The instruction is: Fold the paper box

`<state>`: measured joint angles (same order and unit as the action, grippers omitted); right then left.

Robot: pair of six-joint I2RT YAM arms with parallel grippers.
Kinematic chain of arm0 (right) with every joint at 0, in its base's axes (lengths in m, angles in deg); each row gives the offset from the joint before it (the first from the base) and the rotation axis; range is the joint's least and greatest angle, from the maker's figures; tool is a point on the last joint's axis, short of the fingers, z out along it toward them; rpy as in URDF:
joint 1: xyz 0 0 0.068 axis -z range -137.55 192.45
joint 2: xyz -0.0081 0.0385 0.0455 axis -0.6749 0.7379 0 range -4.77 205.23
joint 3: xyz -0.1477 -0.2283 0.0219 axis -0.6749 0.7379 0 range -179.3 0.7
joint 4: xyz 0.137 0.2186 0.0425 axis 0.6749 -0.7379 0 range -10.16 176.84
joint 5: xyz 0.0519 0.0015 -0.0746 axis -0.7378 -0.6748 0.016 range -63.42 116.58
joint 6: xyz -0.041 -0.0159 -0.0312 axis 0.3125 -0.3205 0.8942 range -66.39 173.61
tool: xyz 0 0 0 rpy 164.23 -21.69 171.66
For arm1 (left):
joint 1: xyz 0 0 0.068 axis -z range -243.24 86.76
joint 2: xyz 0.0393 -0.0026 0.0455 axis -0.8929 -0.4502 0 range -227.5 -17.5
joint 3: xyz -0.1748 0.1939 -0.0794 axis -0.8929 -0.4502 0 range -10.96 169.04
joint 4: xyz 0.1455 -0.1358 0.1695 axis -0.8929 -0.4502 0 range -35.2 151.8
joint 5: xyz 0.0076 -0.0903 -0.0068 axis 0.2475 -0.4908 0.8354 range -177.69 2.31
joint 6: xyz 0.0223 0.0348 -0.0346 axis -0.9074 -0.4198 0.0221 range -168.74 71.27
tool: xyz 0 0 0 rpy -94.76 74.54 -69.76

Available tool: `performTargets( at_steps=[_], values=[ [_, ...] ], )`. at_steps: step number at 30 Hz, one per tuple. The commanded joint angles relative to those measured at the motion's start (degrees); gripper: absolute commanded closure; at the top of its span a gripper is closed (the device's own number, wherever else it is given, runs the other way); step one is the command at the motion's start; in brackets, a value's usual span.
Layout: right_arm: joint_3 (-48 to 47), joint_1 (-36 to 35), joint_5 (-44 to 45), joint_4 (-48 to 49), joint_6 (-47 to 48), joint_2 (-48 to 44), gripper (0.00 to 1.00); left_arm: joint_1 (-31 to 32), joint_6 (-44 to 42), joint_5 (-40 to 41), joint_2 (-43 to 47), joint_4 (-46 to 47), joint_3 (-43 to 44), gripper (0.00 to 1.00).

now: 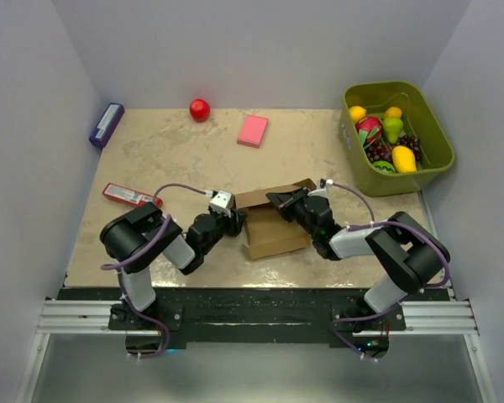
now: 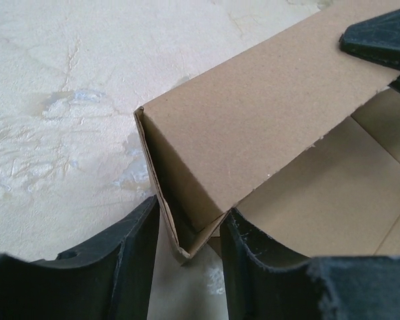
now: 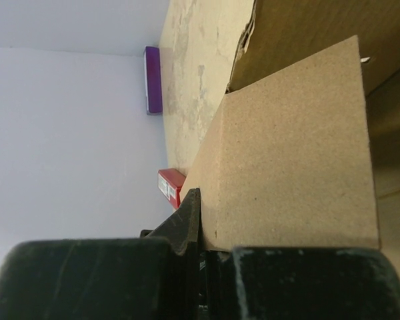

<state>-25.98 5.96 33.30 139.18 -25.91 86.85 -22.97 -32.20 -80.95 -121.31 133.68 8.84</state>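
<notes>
From above, the paper box (image 1: 273, 228) lies on the table (image 1: 168, 159) between the two arms, half formed, with its top open. The left gripper (image 1: 238, 222) sits at the box's left end and the right gripper (image 1: 276, 199) at its far upper edge. My guess is that one steadies the body while the other turns a flap. The pink block (image 1: 253, 131) and red ball (image 1: 200, 109) lie well beyond both pincers. The green bin (image 1: 378, 87) is off past the right one, and a red packet (image 1: 128, 196) and a purple box (image 1: 107, 124) are out beyond the left one.

At the left wrist, the left gripper (image 2: 190, 235) straddles the near corner of the paper box (image 2: 253, 127). Its fingers (image 2: 130, 260) are only partly spread, and the folded corner fills the gap and seems to touch both. I judge it a light pinch, there to keep the wall upright and stop the box sliding. Ahead and to the right of these fingers, the dark tip of the right gripper (image 2: 380, 40) rests on the top edge of the same wall.

At the right wrist, the right gripper (image 3: 210, 250) is pressed together on a flap of the paper box (image 3: 287, 153). The cardboard panel runs straight out from the narrow slit between its fingers (image 3: 187, 220). Held by its edge like this, the flap can probably be swung over on its crease. Beyond the flap, to the left of the fingers, the red packet (image 3: 170, 187) and, farther off, the purple box (image 3: 153, 80) show on the table (image 3: 187, 67).
</notes>
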Motion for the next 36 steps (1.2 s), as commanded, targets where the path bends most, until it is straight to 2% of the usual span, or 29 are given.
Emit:
performTargets(
  at_steps=[1,4,11,13,17,20,21,24,25,27,28,32,33,36],
  values=[
    [1.62,-2.27,0.57,-4.88,-1.42,-0.12,1.00,3.05,1.66,8.89,-2.53,5.38,3.76,0.56],
    [2.07,-2.62,1.45,-4.96,-2.47,-0.38,1.00,5.42,1.66,11.88,-3.59,5.21,5.86,0.57],
    [2.68,-2.89,2.24,-4.96,-3.53,-1.09,1.00,6.31,2.10,16.63,-3.33,5.38,5.70,0.71],
    [2.95,-2.97,2.33,-4.96,-3.44,-1.26,1.00,6.31,2.01,16.46,-2.72,4.25,5.87,0.76],
    [2.86,-2.89,2.94,-5.40,0.15,-4.76,0.94,6.05,2.27,15.32,-1.40,0.03,6.31,0.91],
    [1.98,-2.89,3.82,-9.34,4.79,-7.84,0.84,4.03,2.71,9.90,0.80,-6.12,7.01,0.98],
    [1.28,-2.88,4.00,-12.23,6.04,-10.55,0.74,3.24,3.50,8.13,1.85,-7.79,7.10,0.99],
    [-0.03,-2.97,5.49,-19.34,12.27,-16.87,0.55,-0.54,5.17,0.92,3.61,-12.98,6.40,1.00],
    [-0.39,-2.89,5.67,-21.47,14.03,-18.91,0.44,-2.37,5.44,-0.58,4.83,-15.95,6.23,1.00],
    [-1.88,-2.97,6.02,-27.77,19.21,-22.25,0.34,-4.05,5.96,-5.23,6.50,-18.95,6.40,1.00],
    [-2.58,-2.89,6.20,-30.34,21.32,-25.83,0.27,-5.45,5.97,-6.38,6.95,-21.75,6.75,1.00],
    [-7.06,-2.19,8.75,-44.93,33.08,-32.71,0.12,-7.84,5.70,-14.10,8.97,-29.06,7.89,1.00],
    [-8.99,-0.62,8.92,-50.52,34.77,-33.25,0.11,-8.27,5.44,-15.43,9.50,-30.29,8.07,1.00],
    [-10.06,5.43,7.52,-56.98,39.61,-33.96,0.09,-10.91,5.70,-22.72,10.46,-33.29,8.16,1.00]
  ],
)
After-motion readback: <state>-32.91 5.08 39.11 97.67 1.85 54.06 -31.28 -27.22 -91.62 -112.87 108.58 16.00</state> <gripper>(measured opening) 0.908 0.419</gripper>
